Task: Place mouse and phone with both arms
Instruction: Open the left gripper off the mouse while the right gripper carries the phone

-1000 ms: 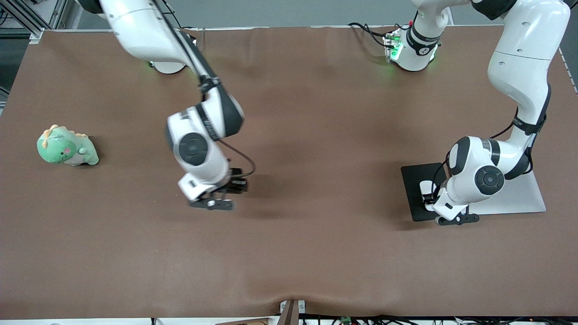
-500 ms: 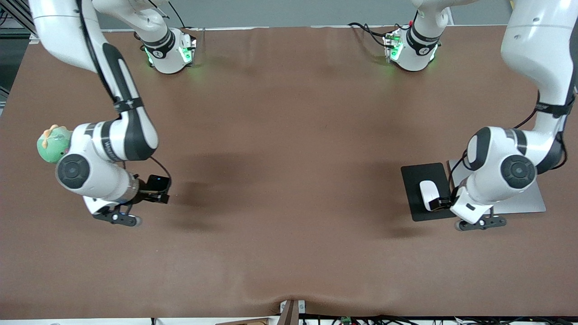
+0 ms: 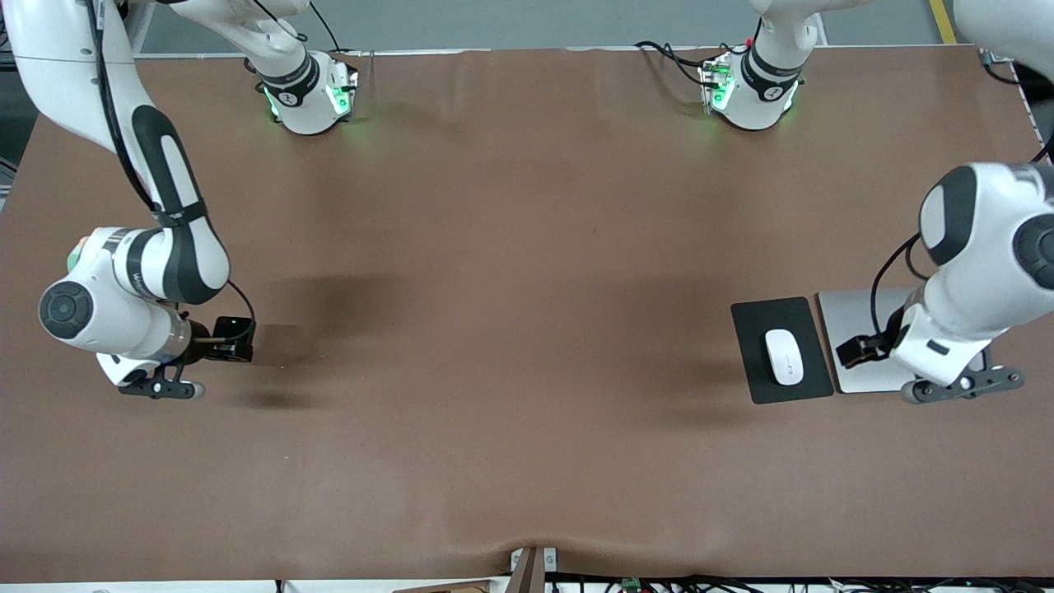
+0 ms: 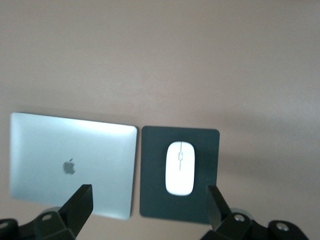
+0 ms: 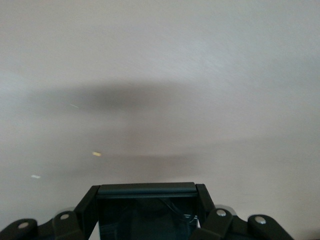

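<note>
The mouse (image 3: 785, 357) lies on a dark mat (image 3: 781, 315) on the counter (image 3: 527, 247), free of the left hand (image 4: 150, 212), which hangs spread above a closed silver laptop (image 3: 856, 317) beside it. The phone (image 5: 146, 210) is clamped in the right hand (image 3: 224, 339) over the right arm's end of the counter.

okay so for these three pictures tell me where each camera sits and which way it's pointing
Front view: high across the table, facing the bases; shows both arms, the left pincer over the silver laptop, the right pincer holding the phone.
Left wrist view: on the left wrist, looking down at laptop, mat and mouse; its own open fingers show.
Right wrist view: on the right wrist, facing bare table; its fingers clamp the phone.
Shared: mouse on mat, in front and left wrist views.
</note>
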You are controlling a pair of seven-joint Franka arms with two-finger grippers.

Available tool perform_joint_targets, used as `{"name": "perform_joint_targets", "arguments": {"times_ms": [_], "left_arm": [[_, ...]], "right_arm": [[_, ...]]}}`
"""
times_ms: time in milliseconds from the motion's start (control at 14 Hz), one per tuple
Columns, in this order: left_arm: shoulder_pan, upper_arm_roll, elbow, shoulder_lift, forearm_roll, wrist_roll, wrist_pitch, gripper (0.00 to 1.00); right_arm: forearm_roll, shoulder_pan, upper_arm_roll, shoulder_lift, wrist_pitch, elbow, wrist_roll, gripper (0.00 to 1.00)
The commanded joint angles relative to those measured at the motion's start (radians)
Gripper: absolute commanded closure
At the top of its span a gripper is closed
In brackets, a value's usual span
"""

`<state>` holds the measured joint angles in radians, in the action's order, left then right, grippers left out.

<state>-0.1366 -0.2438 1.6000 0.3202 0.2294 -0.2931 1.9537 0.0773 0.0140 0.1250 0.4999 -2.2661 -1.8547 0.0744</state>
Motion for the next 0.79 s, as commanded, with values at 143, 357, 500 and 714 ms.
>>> {"name": "perform_joint_targets", "arguments": {"times_ms": [143, 357, 500, 714], "left_arm": [[-0.011, -0.026, -0.026, -0.164, -0.047, 0.084, -0.182, 0.00], [-0.014, -0.019, -0.046, -0.240, -0.073, 0.162, -0.266, 0.00], [-0.015, -0.014, -0.048, -0.277, -0.093, 0.201, -0.321, 0.00], [0.000, -0.008, -0.046, -0.323, -0.134, 0.203, -0.363, 0.00]], "right_arm": [[-0.008, -0.110, -0.025, -0.029, -0.010, -0.066, 0.096, 1.00], [-0.008, -0.169, -0.025, -0.012, -0.007, -0.089, 0.195, 0.99], [-0.008, -0.190, -0.025, 0.000, -0.009, -0.106, 0.200, 0.99], [-0.008, -0.207, -0.025, 0.034, -0.013, -0.104, 0.200, 0.96]]}}
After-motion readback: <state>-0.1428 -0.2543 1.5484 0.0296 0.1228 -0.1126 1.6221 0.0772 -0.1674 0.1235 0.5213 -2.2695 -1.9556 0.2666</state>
